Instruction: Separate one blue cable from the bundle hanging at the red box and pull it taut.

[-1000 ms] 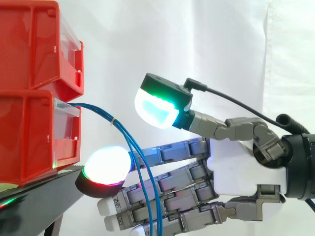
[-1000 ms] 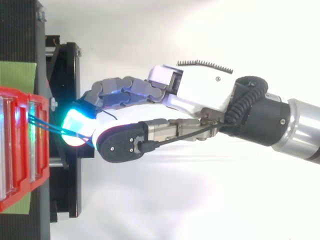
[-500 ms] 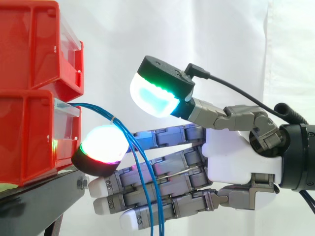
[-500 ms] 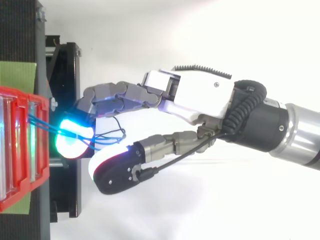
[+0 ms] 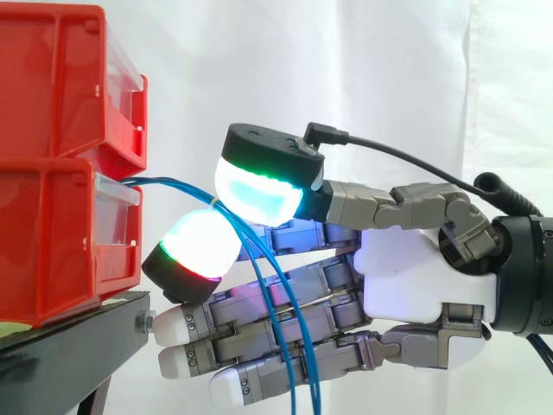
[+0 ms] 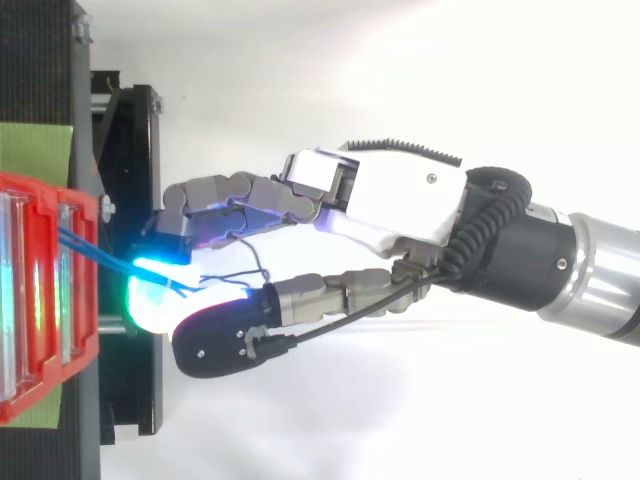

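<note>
The hand [image 5: 423, 277] pinches the blue cables [image 5: 168, 181]. Its thumb pad [image 5: 259, 186], glowing cyan and green, presses down from above. One raised finger pad [image 5: 200, 246], glowing white with a green and red rim, meets it from below, and the strands run between the two. From above, both pads [image 6: 160, 295] close together on the cables at the fingertips.

The other fingers [image 5: 259, 346] lie nearly straight under the pinch, stacked one below another. The cables hang down across them to the bottom edge of the side view.

Just beyond the thumb pad, on the side away from the palm, a small pale tie [image 5: 215, 201] binds the strands together. From there they arc to the front of the lower red bin [image 5: 52, 242], beyond the fingertips and near them.

A second red bin [image 5: 52, 78] sits on top of that one. Both stand on the black stand [image 5: 60, 346], whose edge lies just beyond and below the straight fingertips. A white curtain [image 5: 389, 78] hangs behind the hand.
</note>
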Tool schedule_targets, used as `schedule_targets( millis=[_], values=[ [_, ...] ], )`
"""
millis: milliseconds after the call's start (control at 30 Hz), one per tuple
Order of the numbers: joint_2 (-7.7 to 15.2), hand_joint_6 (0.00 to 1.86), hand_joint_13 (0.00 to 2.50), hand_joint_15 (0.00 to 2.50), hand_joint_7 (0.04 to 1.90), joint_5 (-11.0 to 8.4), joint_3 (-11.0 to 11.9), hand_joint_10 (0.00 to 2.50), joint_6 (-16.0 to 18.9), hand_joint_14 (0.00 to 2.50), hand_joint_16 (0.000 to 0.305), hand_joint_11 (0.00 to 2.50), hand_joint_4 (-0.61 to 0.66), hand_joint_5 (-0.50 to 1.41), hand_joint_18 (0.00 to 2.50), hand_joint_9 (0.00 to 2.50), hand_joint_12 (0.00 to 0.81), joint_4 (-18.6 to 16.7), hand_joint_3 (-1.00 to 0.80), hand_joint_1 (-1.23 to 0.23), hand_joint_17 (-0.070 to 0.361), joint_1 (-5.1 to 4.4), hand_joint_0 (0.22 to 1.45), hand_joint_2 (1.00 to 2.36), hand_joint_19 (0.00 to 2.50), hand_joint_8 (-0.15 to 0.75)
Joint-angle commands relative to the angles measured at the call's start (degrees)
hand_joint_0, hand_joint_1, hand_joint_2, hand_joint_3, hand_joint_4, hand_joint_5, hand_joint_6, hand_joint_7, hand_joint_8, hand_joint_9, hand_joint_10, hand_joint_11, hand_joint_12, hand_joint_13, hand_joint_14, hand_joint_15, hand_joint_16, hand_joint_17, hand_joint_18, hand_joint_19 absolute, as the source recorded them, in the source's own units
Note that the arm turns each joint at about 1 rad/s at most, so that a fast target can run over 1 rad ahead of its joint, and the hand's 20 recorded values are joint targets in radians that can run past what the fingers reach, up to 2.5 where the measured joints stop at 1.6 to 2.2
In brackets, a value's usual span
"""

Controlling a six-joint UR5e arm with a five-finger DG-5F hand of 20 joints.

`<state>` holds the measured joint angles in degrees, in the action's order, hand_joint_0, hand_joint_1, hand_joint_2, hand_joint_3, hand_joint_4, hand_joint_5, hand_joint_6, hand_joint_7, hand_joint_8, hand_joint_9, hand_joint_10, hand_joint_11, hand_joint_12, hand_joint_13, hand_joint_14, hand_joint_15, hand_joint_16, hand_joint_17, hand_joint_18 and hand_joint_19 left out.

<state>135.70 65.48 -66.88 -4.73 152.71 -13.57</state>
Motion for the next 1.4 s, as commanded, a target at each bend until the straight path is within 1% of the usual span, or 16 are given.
schedule_targets(
  millis=[0,167,200,267,333,467,533,600,700,767,800,900,1067,1200,1300,1367],
  values=[
    [0.0,0.54,0.43,0.17,1.23,0.00,0.0,0.01,-0.1,0.01,0.050,0.36,0.19,-0.13,0.43,0.60,0.355,0.0,-0.25,-0.56,0.112,0.04,0.64,1.02,0.40,0.305],
    [0.0,0.68,0.46,0.20,1.05,0.00,0.0,0.01,-0.1,0.01,0.050,0.41,0.18,-0.16,0.46,0.62,0.357,-0.2,-0.26,-0.64,0.112,-0.05,0.63,1.02,0.40,0.303],
    [0.0,0.72,0.46,0.20,1.01,-0.09,0.0,0.01,-0.1,0.01,0.050,0.43,0.19,-0.18,0.46,0.62,0.358,-0.2,-0.30,-0.67,0.111,-0.05,0.62,1.02,0.40,0.303],
    [0.0,0.78,0.47,0.20,0.92,-0.09,0.0,0.02,-0.1,0.01,0.050,0.44,0.20,-0.19,0.47,0.63,0.360,-0.2,-0.40,-0.68,0.112,-0.14,0.60,1.01,0.41,0.303],
    [0.0,0.80,0.48,0.22,0.88,-0.09,0.0,0.01,-0.1,0.01,0.050,0.46,0.21,-0.20,0.48,0.65,0.365,-0.2,-0.50,-0.64,0.113,-0.14,0.56,1.00,0.42,0.310],
    [-0.1,0.81,0.49,0.22,0.88,0.00,0.0,0.01,0.0,0.01,0.051,0.45,0.22,-0.19,0.48,0.66,0.369,0.0,-0.50,-0.51,0.116,-0.14,0.54,1.00,0.43,0.318],
    [0.0,0.80,0.48,0.22,0.91,0.00,0.0,0.01,0.1,0.01,0.050,0.45,0.20,-0.18,0.48,0.66,0.365,0.0,-0.50,-0.44,0.113,-0.14,0.57,1.00,0.43,0.315],
    [0.0,0.84,0.49,0.22,0.93,0.00,0.0,0.01,0.1,0.01,0.049,0.46,0.18,-0.19,0.48,0.68,0.362,0.1,-0.38,-0.45,0.111,-0.14,0.61,1.01,0.44,0.317],
    [0.0,0.87,0.49,0.23,0.97,0.00,0.0,0.01,0.1,0.01,0.049,0.47,0.18,-0.19,0.48,0.68,0.366,0.1,-0.25,-0.48,0.111,-0.14,0.60,1.02,0.44,0.318],
    [-0.1,0.89,0.49,0.23,0.95,-0.09,0.0,0.02,0.1,0.01,0.050,0.49,0.19,-0.20,0.48,0.66,0.366,0.1,-0.19,-0.53,0.112,-0.14,0.59,1.02,0.43,0.317],
    [0.0,0.91,0.48,0.22,0.93,-0.09,0.0,0.01,0.1,0.01,0.050,0.50,0.19,-0.21,0.48,0.66,0.365,0.1,-0.16,-0.59,0.112,-0.14,0.60,1.02,0.43,0.318],
    [-0.1,0.91,0.47,0.23,0.95,-0.09,0.0,0.02,0.1,0.01,0.050,0.52,0.17,-0.21,0.48,0.65,0.366,0.1,-0.13,-0.63,0.112,-0.14,0.61,1.02,0.44,0.315],
    [0.0,0.92,0.47,0.24,0.88,-0.18,0.0,0.02,0.1,0.01,0.049,0.55,0.15,-0.22,0.47,0.64,0.365,0.1,-0.22,-0.71,0.111,-0.14,0.64,1.02,0.44,0.304],
    [0.0,0.92,0.47,0.23,0.89,-0.09,0.0,0.02,-0.1,0.01,0.049,0.55,0.17,-0.22,0.49,0.64,0.357,0.1,-0.39,-0.76,0.110,-0.14,0.68,1.01,0.43,0.297],
    [0.0,0.92,0.47,0.22,0.88,0.00,0.0,0.02,-0.1,0.01,0.049,0.56,0.19,-0.21,0.49,0.65,0.356,0.1,-0.50,-0.75,0.110,-0.14,0.70,1.00,0.41,0.295],
    [0.0,0.92,0.47,0.22,0.89,0.00,0.0,0.02,-0.1,0.01,0.049,0.56,0.20,-0.21,0.50,0.66,0.355,0.1,-0.50,-0.75,0.109,-0.14,0.70,1.00,0.41,0.294]
  ],
)
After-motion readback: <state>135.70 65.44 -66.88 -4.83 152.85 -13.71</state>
